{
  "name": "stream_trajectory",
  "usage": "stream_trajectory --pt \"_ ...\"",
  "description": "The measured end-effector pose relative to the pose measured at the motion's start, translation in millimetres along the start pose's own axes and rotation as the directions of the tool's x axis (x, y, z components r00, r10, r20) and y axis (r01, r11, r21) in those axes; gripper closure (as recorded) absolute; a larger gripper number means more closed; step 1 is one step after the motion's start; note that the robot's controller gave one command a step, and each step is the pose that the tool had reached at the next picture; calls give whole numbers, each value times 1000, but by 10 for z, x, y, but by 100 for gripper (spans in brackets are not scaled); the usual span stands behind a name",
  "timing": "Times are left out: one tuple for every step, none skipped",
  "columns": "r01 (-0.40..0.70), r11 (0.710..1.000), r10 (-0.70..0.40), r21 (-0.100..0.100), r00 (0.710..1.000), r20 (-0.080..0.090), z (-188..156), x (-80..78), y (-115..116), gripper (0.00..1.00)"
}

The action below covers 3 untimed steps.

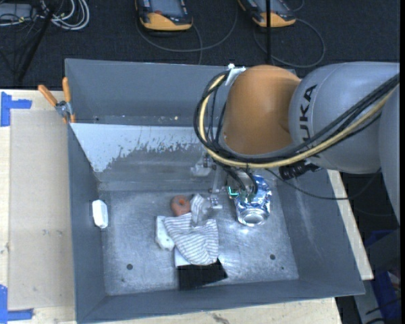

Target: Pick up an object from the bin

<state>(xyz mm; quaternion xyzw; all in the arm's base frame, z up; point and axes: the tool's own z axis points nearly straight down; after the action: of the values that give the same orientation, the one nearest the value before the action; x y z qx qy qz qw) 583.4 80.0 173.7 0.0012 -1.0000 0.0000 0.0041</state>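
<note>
My gripper (209, 201) hangs low in the middle of the bin, under the arm's orange cover. Its tip is at the upper edge of a grey-and-white striped cloth (194, 240) that lies crumpled on the floor. A small reddish-brown round thing (181, 204) sits just left of the gripper. A crushed blue-and-silver can (252, 204) lies just to its right. I cannot make out whether anything is held.
A black flat piece (201, 274) lies at the cloth's near end, by the front wall. A small white oblong thing (99, 213) rests near the left wall. The arm and its cables cover the bin's back right.
</note>
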Motion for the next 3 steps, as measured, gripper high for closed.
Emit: stream_trajectory --pt "-1 1000 1 -1 1000 8 -41 -18 -3 0" --pt "25 1000 -25 -1 1000 16 373 -175 32 0" --pt "293 956 -293 1 956 14 857 -255 82 100"
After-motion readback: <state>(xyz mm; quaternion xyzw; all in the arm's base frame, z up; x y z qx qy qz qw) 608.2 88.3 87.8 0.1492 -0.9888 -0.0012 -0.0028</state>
